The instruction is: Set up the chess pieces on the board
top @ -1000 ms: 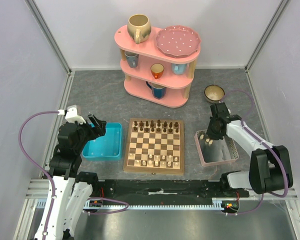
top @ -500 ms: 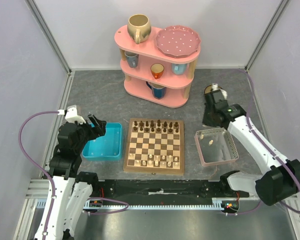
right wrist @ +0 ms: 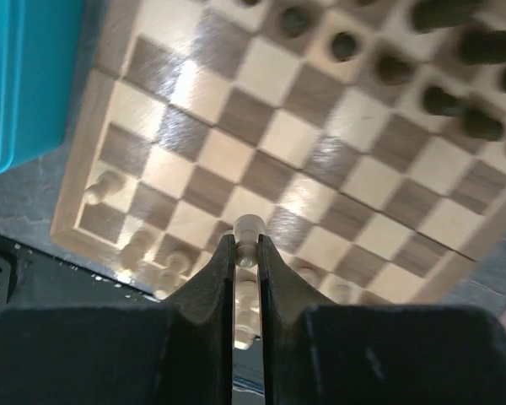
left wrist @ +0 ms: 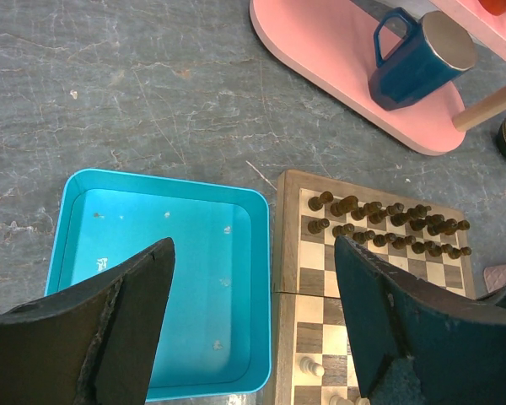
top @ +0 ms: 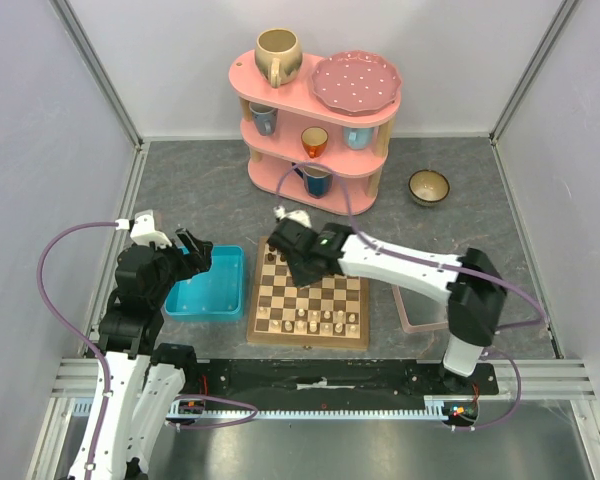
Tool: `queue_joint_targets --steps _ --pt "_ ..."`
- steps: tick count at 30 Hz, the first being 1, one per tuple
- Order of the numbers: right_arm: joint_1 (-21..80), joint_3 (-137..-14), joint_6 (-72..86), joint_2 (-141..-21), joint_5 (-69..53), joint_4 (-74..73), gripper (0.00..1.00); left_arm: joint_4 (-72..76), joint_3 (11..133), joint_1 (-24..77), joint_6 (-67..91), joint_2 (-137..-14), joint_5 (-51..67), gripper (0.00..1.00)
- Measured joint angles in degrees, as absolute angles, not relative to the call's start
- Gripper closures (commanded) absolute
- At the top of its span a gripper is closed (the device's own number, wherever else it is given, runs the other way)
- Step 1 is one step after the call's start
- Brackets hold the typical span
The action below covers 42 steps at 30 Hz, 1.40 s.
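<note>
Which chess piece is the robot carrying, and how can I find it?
Find the wooden chessboard in the middle. Above it hangs the right gripper, and between its black fingers sits one pale cream piece. The other pale pieces stand on squares along the board's near edge.

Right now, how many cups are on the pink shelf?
5. Top: a beige mug. Middle tier: a blue cup, an orange cup, a pale blue cup. Bottom: a dark blue mug. Others may be hidden.
</note>
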State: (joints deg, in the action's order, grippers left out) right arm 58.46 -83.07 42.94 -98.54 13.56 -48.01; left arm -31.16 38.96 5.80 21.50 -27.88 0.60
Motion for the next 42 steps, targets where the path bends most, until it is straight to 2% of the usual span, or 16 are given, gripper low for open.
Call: queue_joint_targets --steps 5,10,36,42 --pt "63.83 -86.19 43.46 -105.38 11.55 -47.46 0.94 -31.16 38.96 5.80 21.50 -27.90 0.62 0.17" --pt "65.43 -86.43 43.53 -107.20 9.91 -47.46 0.94 -31.16 38.94 5.80 21.50 -28.10 0.62 0.17" --pt "66.54 -86.48 43.48 -110.67 7.35 -46.68 0.91 -31.16 38.48 5.80 21.50 -28.10 0.60 0.17" --pt "66.54 -86.48 43.48 -110.85 7.35 -46.35 0.85 -31.16 38.48 5.80 21.50 -28.10 0.60 0.17"
